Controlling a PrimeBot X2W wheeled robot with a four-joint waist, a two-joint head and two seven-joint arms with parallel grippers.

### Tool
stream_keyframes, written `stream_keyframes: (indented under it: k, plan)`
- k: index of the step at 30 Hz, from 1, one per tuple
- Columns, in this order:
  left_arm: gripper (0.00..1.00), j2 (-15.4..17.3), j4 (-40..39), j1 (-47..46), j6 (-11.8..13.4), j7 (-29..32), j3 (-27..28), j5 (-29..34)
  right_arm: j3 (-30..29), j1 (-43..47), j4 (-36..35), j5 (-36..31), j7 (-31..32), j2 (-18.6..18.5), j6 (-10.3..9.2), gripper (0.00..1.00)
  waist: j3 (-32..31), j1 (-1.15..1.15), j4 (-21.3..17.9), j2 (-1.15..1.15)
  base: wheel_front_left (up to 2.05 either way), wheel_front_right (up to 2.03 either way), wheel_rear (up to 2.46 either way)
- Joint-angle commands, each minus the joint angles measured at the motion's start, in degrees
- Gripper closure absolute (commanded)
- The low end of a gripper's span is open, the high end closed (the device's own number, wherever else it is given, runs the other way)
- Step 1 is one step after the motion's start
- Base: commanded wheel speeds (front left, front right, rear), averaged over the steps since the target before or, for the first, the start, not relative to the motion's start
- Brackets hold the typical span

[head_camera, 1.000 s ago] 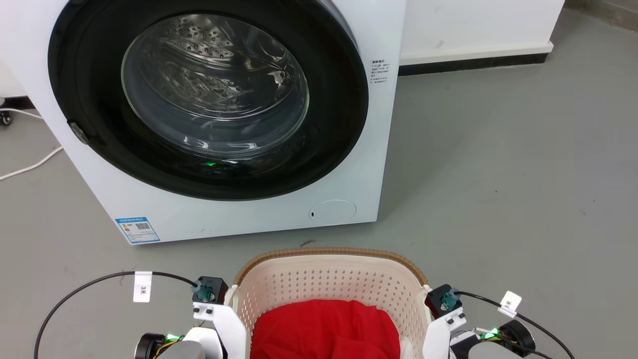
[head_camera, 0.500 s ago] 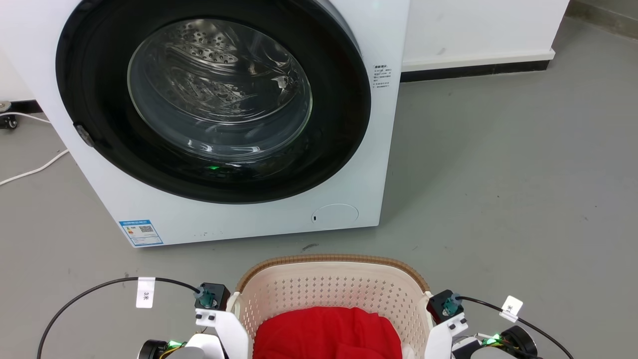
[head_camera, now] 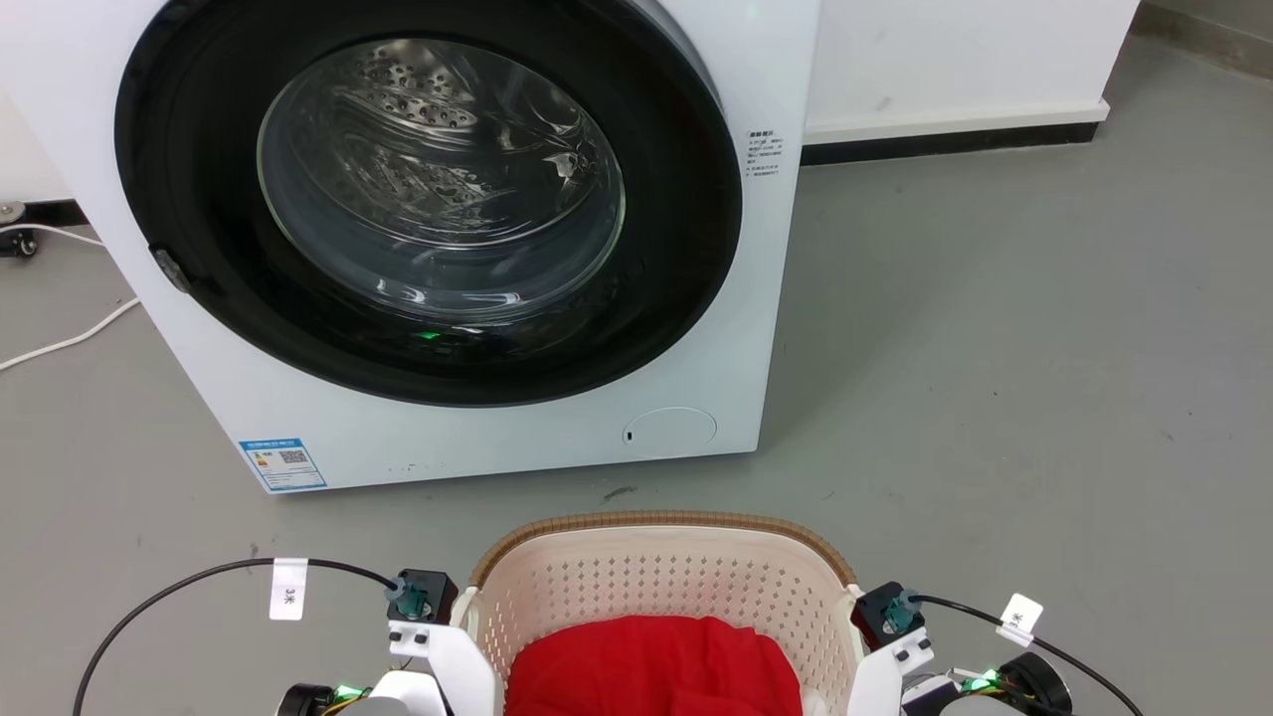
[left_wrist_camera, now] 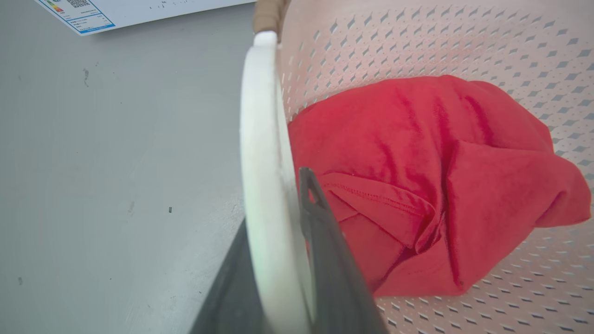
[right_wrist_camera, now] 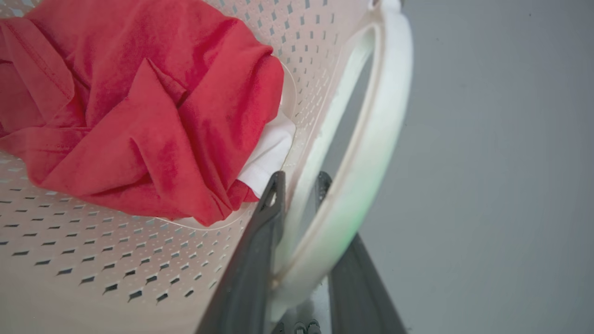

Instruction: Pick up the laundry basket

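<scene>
Over the last second the whole head view has slid slightly down and right, with the washing machine (head_camera: 477,438), the floor (head_camera: 995,398) and the laundry basket (head_camera: 661,522) shifting together. I log that as my own head or waist moving, not the things. The basket keeps its place between my two wrists, so neither grip has slipped. Judgement: the grasp is made and the lift is at most just starting; I cannot tell whether the base has left the floor. The basket is directly before me, near the foot of the machine but apart from it, with a red garment (head_camera: 651,661) bunched inside over a bit of white cloth (right_wrist_camera: 269,153). Left gripper (left_wrist_camera: 278,218): jaws closed onto the left handle (left_wrist_camera: 260,139), one dark finger on each face. Right gripper (right_wrist_camera: 300,181): likewise clamped on the right handle (right_wrist_camera: 376,139), one finger inside the loop and one outside. Pose: both wrists flank the basket at like height, looking down along its sides, cables looping outward.
</scene>
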Motion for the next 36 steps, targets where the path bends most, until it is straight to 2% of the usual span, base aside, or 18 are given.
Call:
stream_keyframes:
  k: [1,36]
  plan:
    - [1.0,-0.26,-0.47,-0.04,-0.71,-0.81,-0.27,-0.34,0.75,-0.28,0.09,-0.08,-0.12,-0.07,0.75,1.0,0.03,0.0,-0.04,0.0,0.0,0.0,0.0]
    - [1.0,-0.41,0.32,-1.64,-0.72,-1.9,-4.13,-4.74,4.87,-1.54,0.44,3.79,-1.46,-0.19,0.75,1.0,1.01,0.0,-0.22,0.0,0.0,0.0,0.0]
